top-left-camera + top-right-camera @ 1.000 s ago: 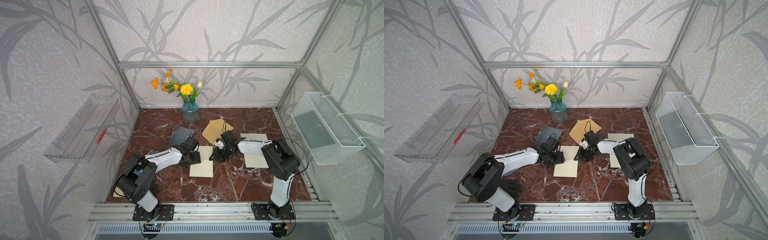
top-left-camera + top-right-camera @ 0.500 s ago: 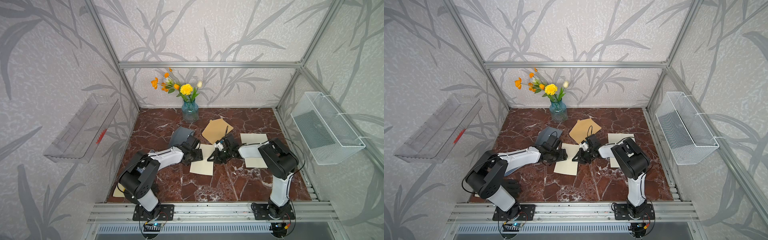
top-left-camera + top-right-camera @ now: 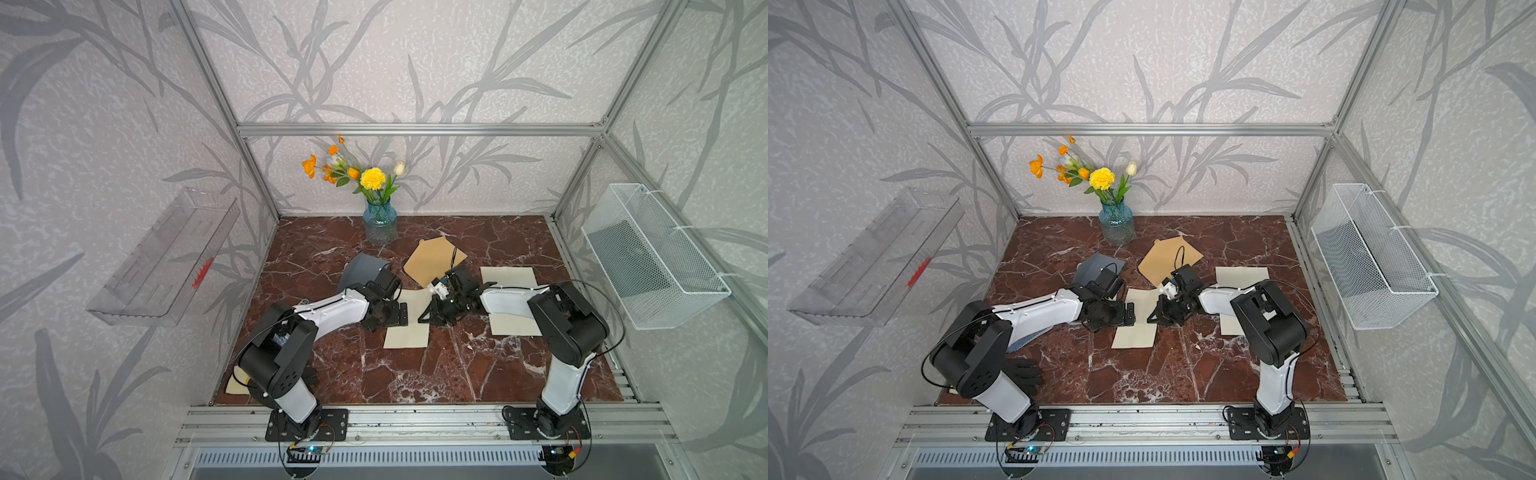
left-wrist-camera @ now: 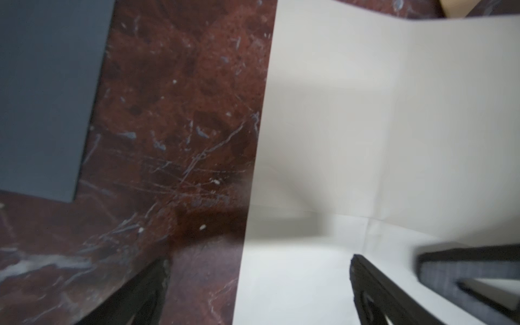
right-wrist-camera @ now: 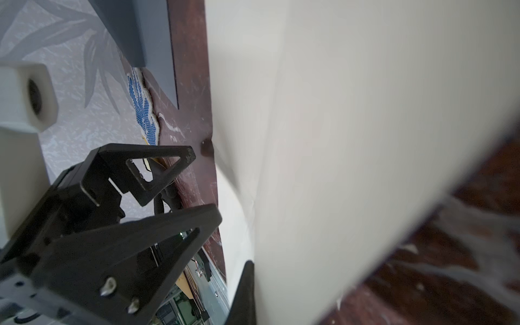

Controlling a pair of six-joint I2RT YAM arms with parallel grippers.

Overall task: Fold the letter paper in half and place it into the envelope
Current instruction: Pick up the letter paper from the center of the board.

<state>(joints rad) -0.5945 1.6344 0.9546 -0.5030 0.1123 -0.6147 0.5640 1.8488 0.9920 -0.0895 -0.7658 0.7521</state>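
The cream letter paper [image 3: 409, 332] [image 3: 1136, 332] lies mid-table, its right side lifted off the marble and a crease across it. My right gripper [image 3: 427, 319] [image 3: 1153, 319] is shut on that raised edge; in the right wrist view the letter paper [image 5: 351, 140] fills the frame, with one of the fingers [image 5: 244, 292] dark against it. My left gripper [image 3: 401, 313] [image 3: 1130, 313] is open and low over the sheet's left edge. In the left wrist view the letter paper [image 4: 323, 140] runs between its spread fingers [image 4: 374, 289]. The tan envelope [image 3: 434, 262] [image 3: 1169, 259] lies flat behind.
A grey envelope [image 3: 361, 270] [image 4: 42, 98] lies behind the left arm. A second cream sheet [image 3: 509, 276] lies under the right arm. A flower vase [image 3: 380, 224] stands at the back. A black glove [image 3: 1021, 374] sits front left. A wire basket [image 3: 652, 257] and clear shelf [image 3: 162, 257] hang on the walls.
My right gripper has closed on the paper's right edge and raised it. My left gripper has opened wider beside the sheet.
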